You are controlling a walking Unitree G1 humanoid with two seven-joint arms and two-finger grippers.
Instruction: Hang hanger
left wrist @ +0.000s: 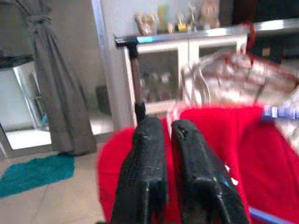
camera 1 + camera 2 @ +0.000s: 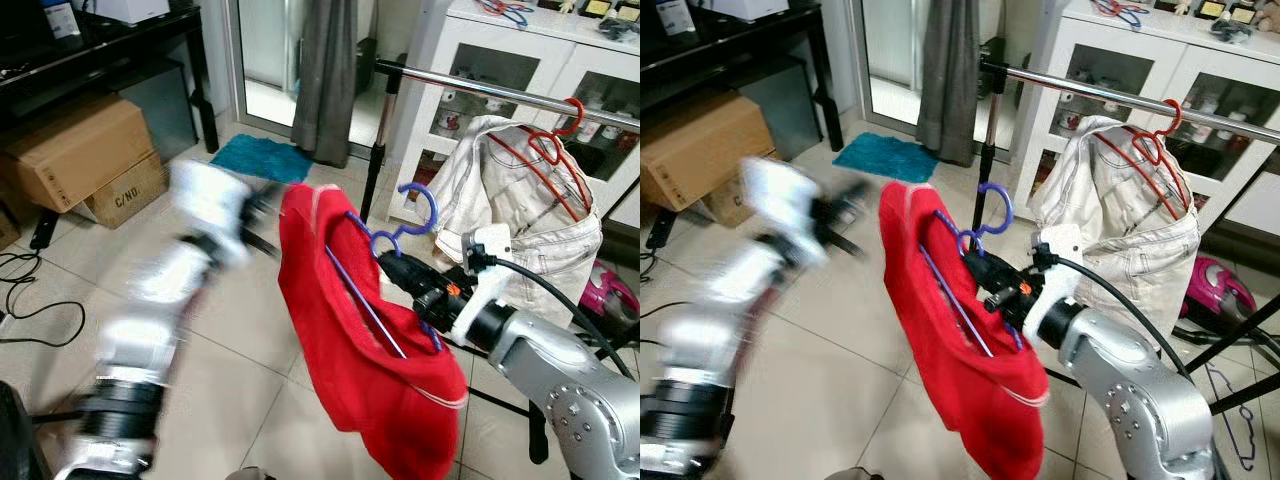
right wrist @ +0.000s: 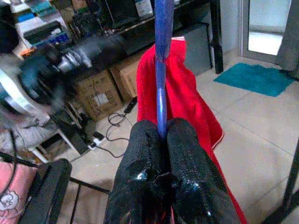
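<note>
My right gripper (image 2: pixel 395 265) is shut on the upper part of a blue hanger (image 2: pixel 415 215), which carries a red garment (image 2: pixel 350 340) hanging in mid-air. In the right wrist view the fingers (image 3: pixel 145 140) pinch the blue hanger (image 3: pixel 163 56) between them. The hanger's hook sits below and to the left of the silver clothes rail (image 2: pixel 480 88). A red hanger (image 2: pixel 555 140) with a white garment (image 2: pixel 520 200) hangs on that rail. My left arm is motion-blurred left of the red garment. Its gripper (image 1: pixel 168 128) is shut, with nothing between the fingers, facing the red cloth (image 1: pixel 219 140).
Cardboard boxes (image 2: pixel 75 150) sit under a black table at the far left, with cables (image 2: pixel 25 290) on the tiles. A teal mat (image 2: pixel 262 157) and grey curtain (image 2: pixel 325 70) lie behind. A white cabinet (image 2: pixel 520 60) stands beyond the rail, a pink vacuum (image 2: pixel 610 290) at right.
</note>
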